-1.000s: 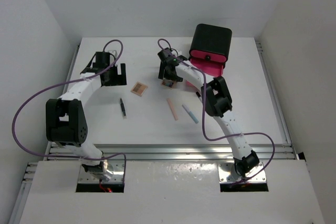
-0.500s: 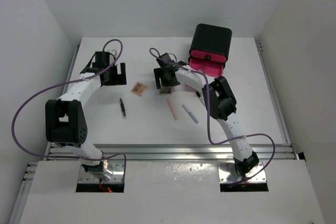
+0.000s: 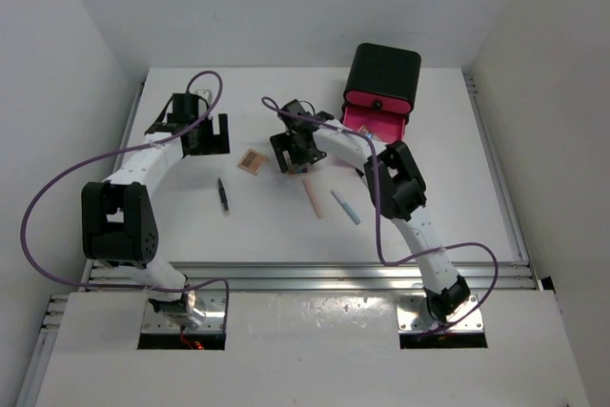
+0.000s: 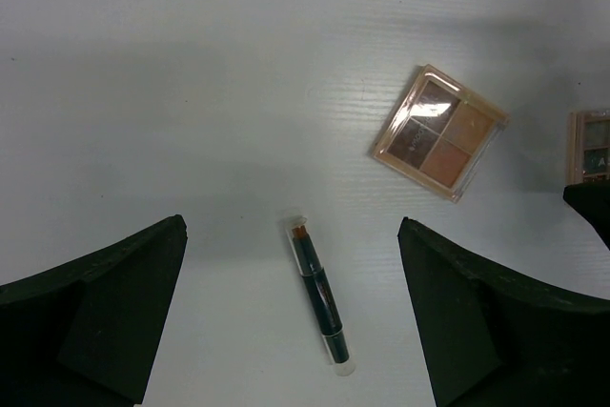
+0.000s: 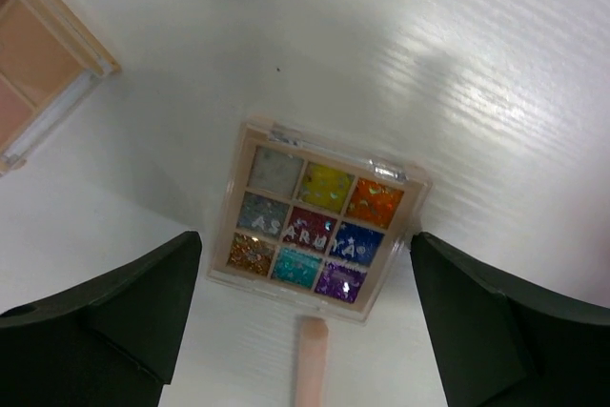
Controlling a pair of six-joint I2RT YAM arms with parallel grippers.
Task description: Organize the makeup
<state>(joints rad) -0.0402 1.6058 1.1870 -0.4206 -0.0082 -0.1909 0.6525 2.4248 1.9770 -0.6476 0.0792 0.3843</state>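
Observation:
My right gripper [image 3: 292, 152] is open and hovers over a square eyeshadow palette with colourful glitter pans [image 5: 319, 231], which lies flat on the table between the spread jaws. A pink stick [image 5: 310, 364] [image 3: 313, 197] lies just past it, and a blue stick [image 3: 345, 207] beside that. A brown four-pan palette [image 3: 252, 161] [image 4: 438, 131] lies to the left; its corner shows in the right wrist view [image 5: 38, 54]. My left gripper [image 3: 205, 135] is open and empty above a black pencil [image 4: 319, 297] [image 3: 223, 195].
The black box with pink drawers [image 3: 381, 88] stands at the back right, one drawer pulled open. The white table [image 3: 448, 188] has walls close on both sides. The colourful palette's edge [image 4: 591, 145] shows at the right of the left wrist view.
My right gripper has moved left and slightly nearer, away from the drawer box toward the brown palette, with the colourful palette staying below it. The left arm has not moved.

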